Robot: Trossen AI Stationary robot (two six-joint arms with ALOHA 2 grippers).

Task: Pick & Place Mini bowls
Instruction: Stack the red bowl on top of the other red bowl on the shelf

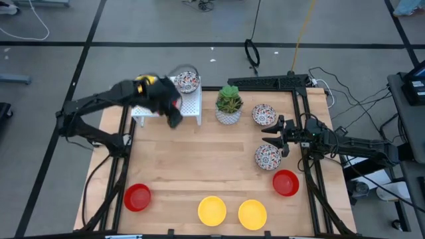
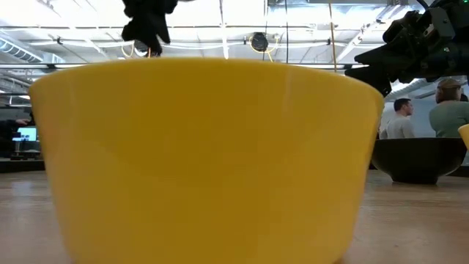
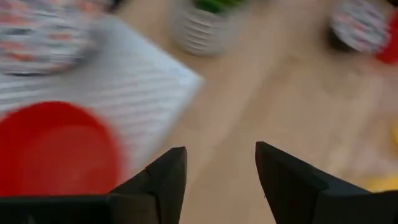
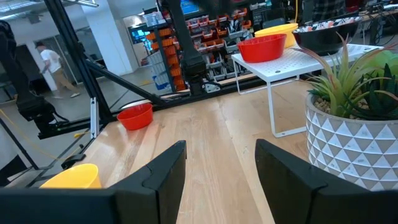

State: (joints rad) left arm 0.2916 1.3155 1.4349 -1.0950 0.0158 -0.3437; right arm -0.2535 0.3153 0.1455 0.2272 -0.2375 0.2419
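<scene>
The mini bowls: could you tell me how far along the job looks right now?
Done: three bowls sit on the white rack: red, yellow and patterned. In hand: nothing; the left hand is open above the rack's edge, the right hand open. Left: six bowls on the table, including the two yellow bowls.

The left gripper (image 3: pixel 216 171) is held open (nothing between its fingers); the right gripper (image 4: pixel 219 168) is likewise spread.

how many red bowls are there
3 show. One red bowl sits at the table's front left, one at the front right, and one on the white rack; the left arm may hide others.
</scene>
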